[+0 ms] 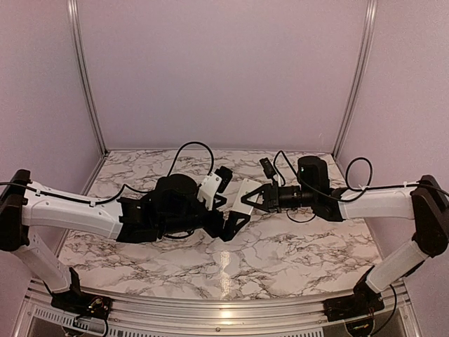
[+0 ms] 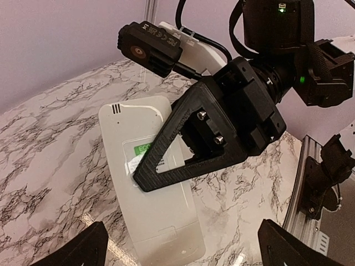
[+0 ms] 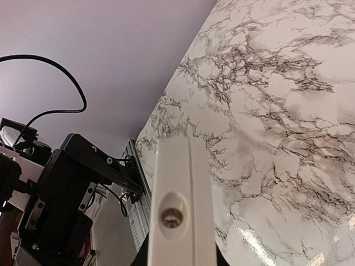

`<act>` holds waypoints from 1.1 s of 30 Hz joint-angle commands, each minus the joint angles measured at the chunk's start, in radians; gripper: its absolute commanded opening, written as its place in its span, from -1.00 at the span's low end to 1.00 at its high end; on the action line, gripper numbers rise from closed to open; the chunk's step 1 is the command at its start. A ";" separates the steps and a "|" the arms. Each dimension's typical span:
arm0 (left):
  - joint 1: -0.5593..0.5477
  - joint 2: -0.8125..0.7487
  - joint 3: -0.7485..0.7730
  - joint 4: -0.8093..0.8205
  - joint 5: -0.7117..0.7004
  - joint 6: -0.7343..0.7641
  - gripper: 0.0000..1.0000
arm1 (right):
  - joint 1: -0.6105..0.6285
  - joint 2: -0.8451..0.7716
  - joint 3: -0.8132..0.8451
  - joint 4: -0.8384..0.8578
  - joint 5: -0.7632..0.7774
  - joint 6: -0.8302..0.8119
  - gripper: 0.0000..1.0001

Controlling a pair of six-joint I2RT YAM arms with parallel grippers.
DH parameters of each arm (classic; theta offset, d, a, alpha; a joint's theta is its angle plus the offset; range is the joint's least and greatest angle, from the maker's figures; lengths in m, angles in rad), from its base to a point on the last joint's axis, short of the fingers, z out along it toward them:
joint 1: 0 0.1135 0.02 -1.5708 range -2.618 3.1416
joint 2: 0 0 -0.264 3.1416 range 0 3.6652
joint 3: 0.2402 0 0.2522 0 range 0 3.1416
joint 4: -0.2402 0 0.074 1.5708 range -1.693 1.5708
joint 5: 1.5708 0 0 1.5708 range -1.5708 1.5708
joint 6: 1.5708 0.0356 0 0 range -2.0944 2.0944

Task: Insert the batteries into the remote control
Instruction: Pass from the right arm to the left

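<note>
- The marble-patterned table (image 1: 295, 246) lay under both arms, with purple walls behind it
- Your left arm (image 1: 77, 214) reached in from the left and your right arm (image 1: 379, 200) from the right, and they met above the middle of the table
- The remote control (image 2: 161, 221) was up off the table between the two wrists, with its plain back turned to the left wrist camera and one narrow end facing the right wrist camera
- Your right gripper (image 2: 148, 176) was clamped on the remote control about midway along its length, with one black triangular finger lying flat across the back
- Your left gripper (image 1: 229, 201) had its jaws spread wide and held nothing, just beside the remote control; its fingertips (image 2: 75, 249) showed on either side of the lower end without touching it
- A small green-and-white label (image 2: 145, 151) sat on the back, partly under that finger
- A short row of slots (image 2: 116, 109) marked the far corner
</note>
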 commanded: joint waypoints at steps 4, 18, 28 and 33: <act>-0.036 0.130 0.159 -0.149 -0.106 -0.051 0.98 | 0.017 -0.030 0.039 -0.035 0.061 0.014 -0.99; -0.036 0.288 0.341 -0.369 -0.228 -0.059 0.85 | 0.039 -0.037 0.045 -0.065 0.084 0.010 -0.94; -0.019 0.296 0.350 -0.390 -0.257 -0.109 0.83 | 0.040 -0.043 0.047 -0.095 0.093 -0.004 -0.93; -0.005 0.276 0.329 -0.349 -0.226 -0.119 0.74 | 0.042 -0.037 0.043 -0.099 0.099 -0.010 -0.91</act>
